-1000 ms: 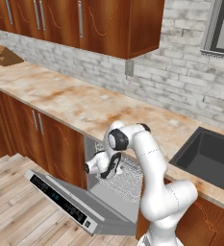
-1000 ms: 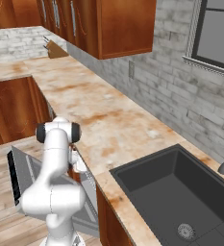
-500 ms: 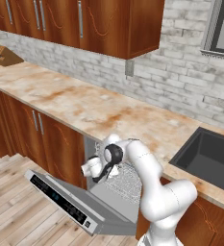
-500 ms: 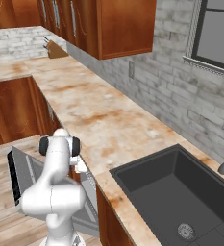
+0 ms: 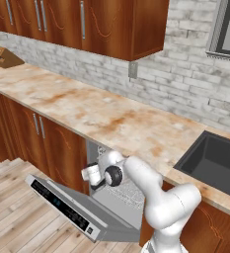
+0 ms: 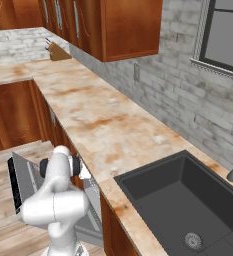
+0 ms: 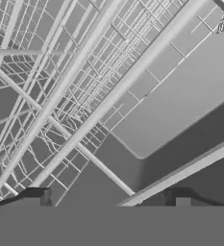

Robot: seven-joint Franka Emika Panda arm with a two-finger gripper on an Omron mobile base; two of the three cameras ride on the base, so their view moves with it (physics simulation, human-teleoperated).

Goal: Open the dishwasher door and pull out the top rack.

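The dishwasher door [image 5: 69, 210] is seen dropped open, one grey panel lying nearly flat above the wooden floor [image 5: 18, 217], its dark control strip at the outer edge. The gripper [image 5: 97, 179] is held low at the mouth of the dishwasher, just under the marble counter [image 5: 96, 116]. In the hand view the top rack [image 7: 60, 96] is met close up: a single wire-grid basket, directly ahead of the two dark fingertips [image 7: 36, 196], with its long front bar running diagonally from lower left to upper right. The tips are seen spread well apart, with nothing gripped between them. The rack is judged not yet pulled out, seated inside the cavity. One arm is in play, so the pull would be made straight out toward the open door, across the rack's long axis.
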